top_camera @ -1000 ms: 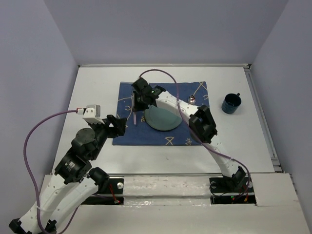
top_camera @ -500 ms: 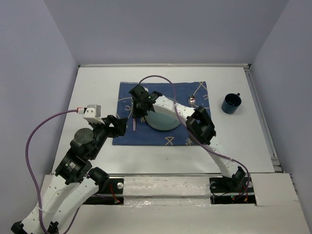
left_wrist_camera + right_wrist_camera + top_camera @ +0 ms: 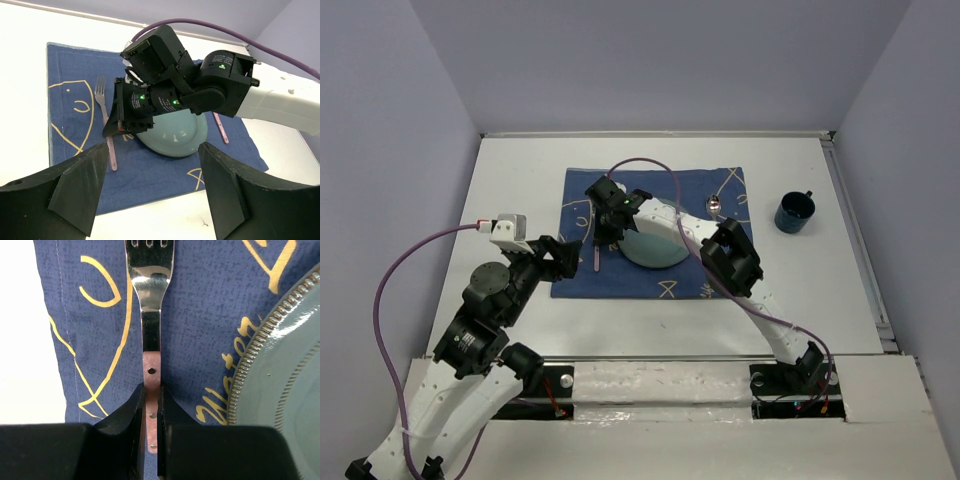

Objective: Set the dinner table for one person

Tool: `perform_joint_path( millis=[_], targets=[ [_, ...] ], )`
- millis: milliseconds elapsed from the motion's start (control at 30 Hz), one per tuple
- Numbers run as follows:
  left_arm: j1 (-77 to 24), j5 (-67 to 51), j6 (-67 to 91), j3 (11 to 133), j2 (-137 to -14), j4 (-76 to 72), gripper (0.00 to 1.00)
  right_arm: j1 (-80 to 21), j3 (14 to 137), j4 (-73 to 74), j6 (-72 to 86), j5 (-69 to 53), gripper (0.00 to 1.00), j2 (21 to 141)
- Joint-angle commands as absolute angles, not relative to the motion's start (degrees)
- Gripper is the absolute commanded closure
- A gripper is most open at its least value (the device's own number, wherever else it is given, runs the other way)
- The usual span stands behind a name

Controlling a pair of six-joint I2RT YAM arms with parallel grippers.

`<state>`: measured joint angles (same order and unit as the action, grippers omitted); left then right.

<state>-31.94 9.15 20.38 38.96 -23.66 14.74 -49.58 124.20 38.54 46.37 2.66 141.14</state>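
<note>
The dinner table (image 3: pixel 510 190) is a white tabletop with a dark blue mat (image 3: pixel 650 283) in the middle. A pale green plate (image 3: pixel 660 250) lies on the mat. My right gripper (image 3: pixel 597 238) reaches over the plate's left side and is shut on the pink handle of a fork (image 3: pixel 150 300), low over the mat (image 3: pixel 200 315), tines pointing away. The plate's rim (image 3: pixel 285 380) is just to the right. My left gripper (image 3: pixel 152 200) is open and empty at the mat's near left edge, facing the fork (image 3: pixel 101 92) and plate (image 3: pixel 180 137).
A dark blue cup (image 3: pixel 794 211) stands on the table right of the mat. A shiny utensil (image 3: pixel 717 204) lies on the mat right of the plate; its pink handle (image 3: pixel 220 129) shows in the left wrist view. The right arm (image 3: pixel 730 255) spans the plate.
My right gripper and the fork have shifted a little toward the near side, left of the plate. The left arm has barely moved.
</note>
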Motion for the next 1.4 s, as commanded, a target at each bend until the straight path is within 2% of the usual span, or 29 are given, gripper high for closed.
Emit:
perform_joint_path(
  millis=[0,33,133,233,333,467,500,567,800,900,1000,1033,1200,1367],
  targets=[
    [-31.29,7.91,18.99,38.41,-23.47,11.60,0.16,-50.10,124.10,36.83,47.81,5.09,1.00,139.57],
    [-31.29,7.65,18.90,38.41,-23.47,11.51,0.16,-50.10,124.01,36.74,47.99,5.53,1.00,139.66],
    [-31.20,7.47,18.90,38.32,-23.29,11.43,0.16,-50.10,124.01,36.56,48.25,6.32,0.89,139.75],
    [-31.20,7.21,18.90,38.32,-23.47,11.43,0.16,-50.10,123.93,36.56,48.25,7.12,0.82,139.66],
    [-31.20,7.21,18.90,38.32,-23.38,11.43,0.16,-50.10,123.75,36.30,48.17,7.56,0.64,139.05],
    [-31.11,7.21,18.90,38.32,-23.47,11.43,0.16,-50.10,122.88,35.51,46.85,7.21,0.61,137.38],
    [-31.11,7.12,18.90,38.32,-23.47,11.43,0.16,-50.10,122.09,34.81,46.24,7.38,0.54,135.98],
    [-31.20,7.12,18.90,38.23,-23.38,11.34,0.16,-49.58,121.64,34.37,45.53,7.56,0.48,134.65],
    [-30.85,6.94,18.90,38.32,-23.29,11.25,0.16,-47.47,116.12,33.14,42.54,7.99,0.46,125.26],
    [-30.85,6.59,18.90,38.23,-22.77,11.16,0.16,-43.34,106.29,29.89,38.08,8.96,0.47,115.52],
    [-30.67,6.07,18.72,38.23,-22.24,11.16,0.16,-34.83,96.27,29.97,33.95,12.03,0.50,105.84],
    [-30.67,5.54,18.72,38.23,-21.98,10.90,0.16,-28.54,91.11,29.97,33.40,12.56,0.52,101.47],
    [-30.24,3.52,18.19,38.06,-20.92,10.28,0.16,-10.86,80.36,30.15,29.98,16.87,0.54,93.35],
    [-30.23,1.67,17.75,37.88,-21.09,9.84,0.15,-3.43,79.27,31.02,25.84,22.92,0.54,91.23]
  ],
)
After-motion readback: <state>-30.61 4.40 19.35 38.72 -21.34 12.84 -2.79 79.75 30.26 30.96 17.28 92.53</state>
